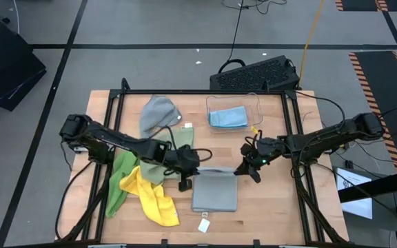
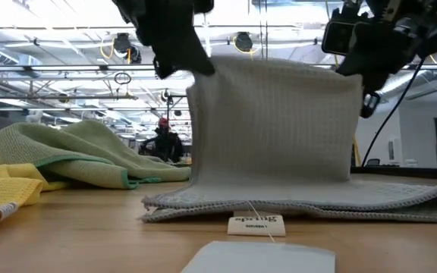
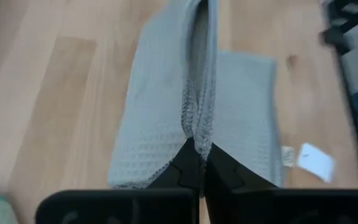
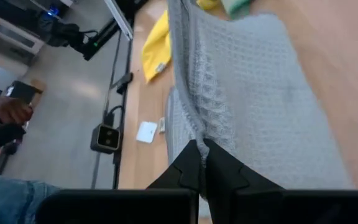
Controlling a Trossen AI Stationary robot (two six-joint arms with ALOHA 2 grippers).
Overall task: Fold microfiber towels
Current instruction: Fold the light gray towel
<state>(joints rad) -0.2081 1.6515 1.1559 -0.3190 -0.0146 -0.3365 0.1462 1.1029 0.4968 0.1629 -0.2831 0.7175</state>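
A grey towel (image 1: 215, 191) lies near the table's front middle. Its far edge is lifted, so one part stands as an upright sheet (image 2: 275, 121) while the lower part (image 2: 302, 199) rests on the wood. My left gripper (image 1: 185, 179) is shut on the sheet's upper left corner, and my right gripper (image 1: 248, 169) is shut on its upper right corner. To the left lie a second grey towel (image 1: 158, 114), a sage green towel (image 1: 126, 169) and a yellow towel (image 1: 154, 200). A light blue towel (image 1: 227, 118) lies in the clear bin (image 1: 259, 103). My left gripper pinches the raised edge's left corner (image 3: 197, 132) between its two fingers, slanting down from the table's left. Two hemmed edges show side by side at the fingertips. The towel hangs below, its lower part on the table. My right gripper pinches the raised edge's right corner (image 4: 197, 134) between its two fingers, coming from the table's right, tipped a little below level. The cloth runs away from the fingertips toward the other arm and hangs down onto the table.
A white paper tag (image 1: 204, 224) lies at the front edge, before the towel. A black box (image 1: 257, 72) sits beyond the table's far edge. Bare wood shows at the front right (image 1: 274, 213). A person's hand (image 4: 5, 112) shows off the table.
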